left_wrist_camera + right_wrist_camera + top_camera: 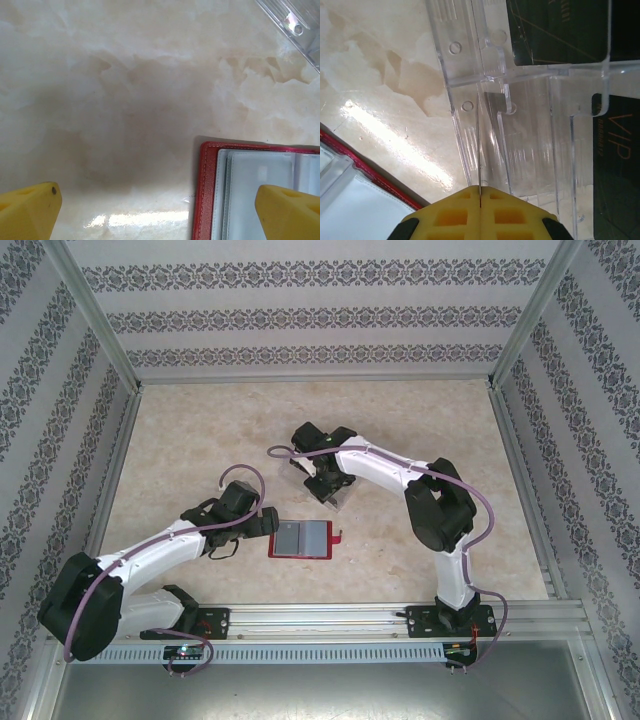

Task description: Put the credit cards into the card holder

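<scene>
Centrally, near the front of the marbled table [200, 430]: the card holder [300, 538], spread open and flat, red border around pale clear sleeves [260, 185], snap tab [341, 537] poking out to the right. Just behind it and slightly right, with a strip of bare table between: the clear tray [338, 498]. Inside the tray's compartments, from the right wrist: the credit cards [560, 30], black and flat, one at the top, another at the right edge with orange "VIP" lettering.

As for the right gripper [480, 210]: closed, yellow fingers pressed flat together, hanging over the tray's near rim. Rising from the seam between those fingers, a thin pale line; cannot tell whether a card seen edge-on or a wall of the tray. Down left in that same view, a red corner of the card holder.

As for the left gripper [160, 215]: spread wide, gripping nothing, low at the card holder's left edge. One yellow fingertip [30, 210] over bare table, the other over the sleeves. At upper right of the left wrist view, a corner of the tray.
</scene>
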Controlling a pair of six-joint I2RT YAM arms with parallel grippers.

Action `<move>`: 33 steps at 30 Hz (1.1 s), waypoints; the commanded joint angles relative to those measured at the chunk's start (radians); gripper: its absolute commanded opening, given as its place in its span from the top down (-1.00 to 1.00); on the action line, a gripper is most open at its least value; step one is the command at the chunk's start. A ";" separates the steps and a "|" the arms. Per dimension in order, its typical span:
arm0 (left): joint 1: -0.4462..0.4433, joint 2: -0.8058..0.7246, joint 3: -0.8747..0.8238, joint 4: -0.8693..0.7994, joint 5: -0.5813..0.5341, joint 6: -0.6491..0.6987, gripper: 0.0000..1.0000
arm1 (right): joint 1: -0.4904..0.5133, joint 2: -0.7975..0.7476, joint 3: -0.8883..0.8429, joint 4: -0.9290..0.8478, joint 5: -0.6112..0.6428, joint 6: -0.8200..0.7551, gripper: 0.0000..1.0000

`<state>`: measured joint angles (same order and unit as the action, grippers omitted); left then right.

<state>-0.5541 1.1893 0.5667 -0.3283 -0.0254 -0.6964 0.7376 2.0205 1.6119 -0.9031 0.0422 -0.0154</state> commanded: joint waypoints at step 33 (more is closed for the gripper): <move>-0.156 0.181 0.037 -0.112 -0.114 0.016 -1.00 | 0.085 -0.623 -0.909 0.976 -0.287 0.940 1.00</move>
<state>-0.6949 1.3548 0.6212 -0.3931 -0.1059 -0.6472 0.8059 1.4136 0.7525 -0.1017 -0.2455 0.8127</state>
